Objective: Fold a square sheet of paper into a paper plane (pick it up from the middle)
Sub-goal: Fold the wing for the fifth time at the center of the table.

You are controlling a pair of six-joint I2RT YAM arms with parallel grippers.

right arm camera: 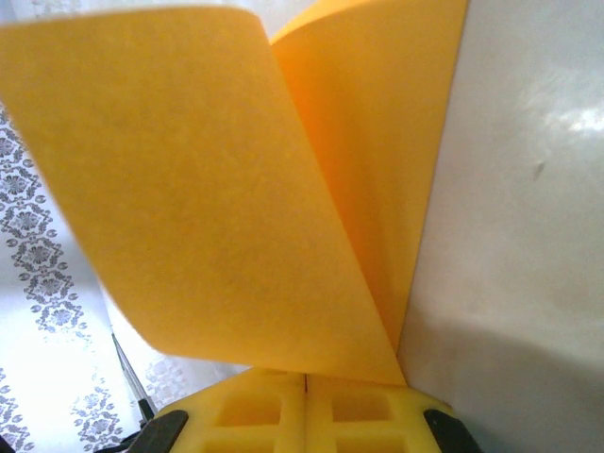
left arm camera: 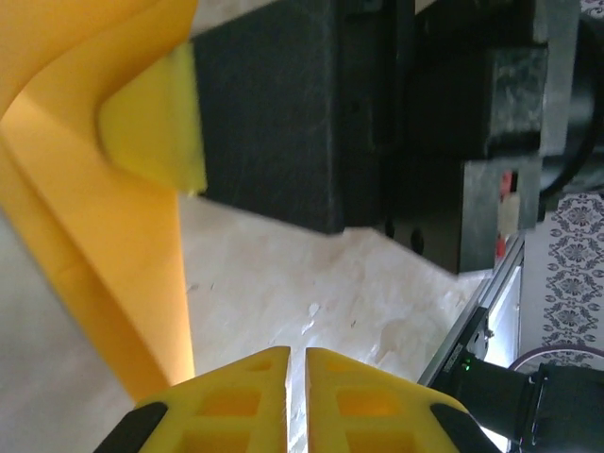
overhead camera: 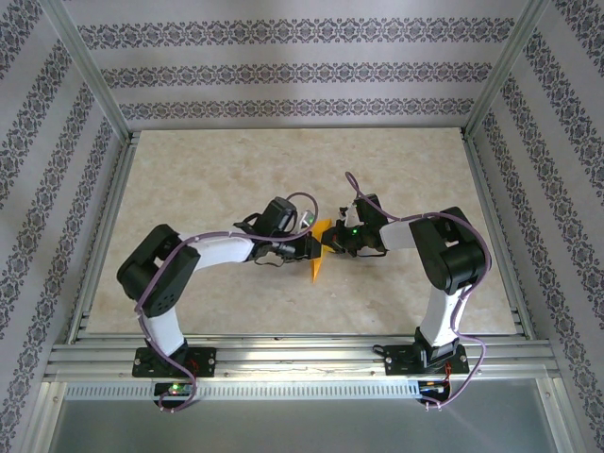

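Yellow fingers (right arm camera: 245, 415) of the right gripper (right arm camera: 304, 379) sit closest to the right wrist camera. They are pressed together with the orange paper (right arm camera: 217, 189) pinched between them at its near edge. From that pinch the paper rises away as two flaps joined along a crease, one curling over and the other flatter beside it, above the pale worktop (right arm camera: 528, 236).

Seen from the left wrist, the left gripper (left arm camera: 296, 357) has its fingers nearly together, with only a thin slit between them and nothing in it. It is apart from the paper, which hangs beyond the tips and off to one side. One yellow pad (left arm camera: 156, 123) of the right gripper presses on the paper's upper part there.

From above, both arms reach inward and meet near the worktop's middle. The left gripper is just left of the paper and the right gripper just right of it. The paper narrows to a point on the side toward the arm bases. Whether that point touches the worktop I cannot tell.
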